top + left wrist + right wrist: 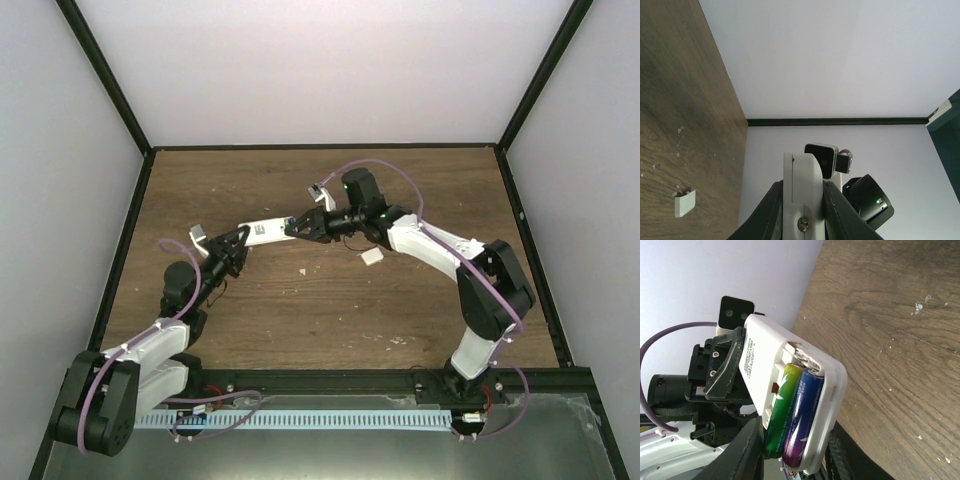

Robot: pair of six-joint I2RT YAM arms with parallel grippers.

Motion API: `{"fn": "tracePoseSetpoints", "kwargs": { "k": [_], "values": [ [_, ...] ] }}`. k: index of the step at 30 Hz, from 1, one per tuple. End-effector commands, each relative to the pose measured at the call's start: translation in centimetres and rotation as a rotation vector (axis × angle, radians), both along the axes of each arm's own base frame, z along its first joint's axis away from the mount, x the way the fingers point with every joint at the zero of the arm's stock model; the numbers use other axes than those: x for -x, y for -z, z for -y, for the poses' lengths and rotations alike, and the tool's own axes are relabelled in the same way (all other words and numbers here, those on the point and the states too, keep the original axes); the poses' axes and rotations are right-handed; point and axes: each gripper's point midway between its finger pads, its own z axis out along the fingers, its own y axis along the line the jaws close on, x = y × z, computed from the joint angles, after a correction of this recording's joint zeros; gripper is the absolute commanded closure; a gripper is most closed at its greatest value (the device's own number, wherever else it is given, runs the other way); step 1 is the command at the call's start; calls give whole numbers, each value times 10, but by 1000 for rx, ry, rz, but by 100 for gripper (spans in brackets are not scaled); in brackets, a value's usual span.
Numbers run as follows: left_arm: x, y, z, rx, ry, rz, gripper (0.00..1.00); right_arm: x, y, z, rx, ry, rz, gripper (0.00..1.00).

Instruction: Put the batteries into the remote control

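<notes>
The white remote control [265, 230] hangs above the table, held at both ends. My left gripper [238, 243] is shut on its left end, and in the left wrist view [802, 192] the remote [801, 172] stands edge-on between the dark fingers. My right gripper [298, 226] is shut on its right end. In the right wrist view [792, 442] the remote [757, 350] shows its open battery bay. The green battery [781, 410] and the purple-blue battery [802, 422] lie side by side in the bay.
A small white square piece [372, 258] lies on the wooden table [330, 320] just right of the grippers; it also shows in the left wrist view [684, 202]. White walls with black frame bars enclose the table.
</notes>
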Motion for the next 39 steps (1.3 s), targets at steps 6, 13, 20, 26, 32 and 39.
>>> {"fn": "tracePoseSetpoints", "kwargs": {
  "k": [6,13,20,26,32,39],
  "values": [
    [14,-38,14,49,90,133,100,46,-18,-39,-90,-206,-17,75],
    [14,-36,18,0,103,147,100,44,-22,-41,-80,-203,-24,74],
    [15,-34,20,-52,102,160,100,42,-25,-42,-64,-196,-26,74],
    [17,-31,18,-29,95,149,100,39,-32,-41,-59,-180,6,72],
    [20,-33,18,-13,104,153,100,34,-35,-37,-55,-165,25,72],
    [25,-26,15,-2,99,127,100,29,-38,-25,-40,-147,56,57]
  ]
}}
